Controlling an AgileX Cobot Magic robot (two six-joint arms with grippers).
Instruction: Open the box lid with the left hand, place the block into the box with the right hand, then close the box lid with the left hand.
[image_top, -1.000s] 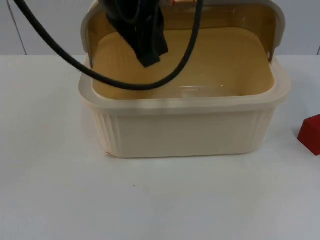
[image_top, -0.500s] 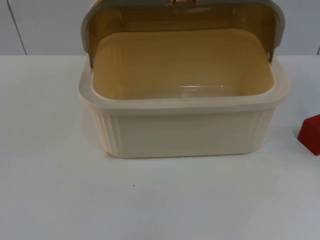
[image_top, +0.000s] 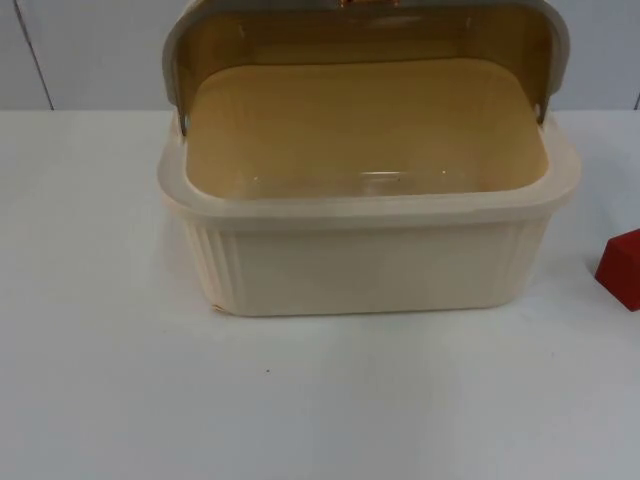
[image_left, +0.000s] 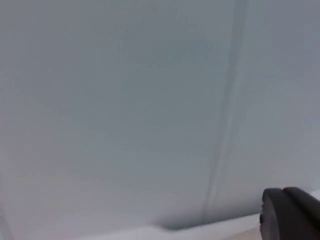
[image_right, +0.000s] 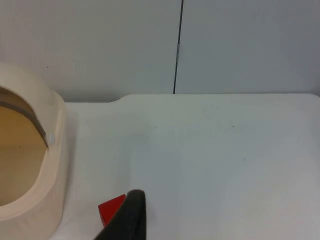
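Lid (image_top: 365, 40) up, box (image_top: 370, 255) open and empty; red block (image_top: 622, 268) sits on the tabletop (image_top: 300, 400) just right of the box, close under the right tool (image_right: 125, 220), so right arm's nearer; finger spread on either tool: can't tell.
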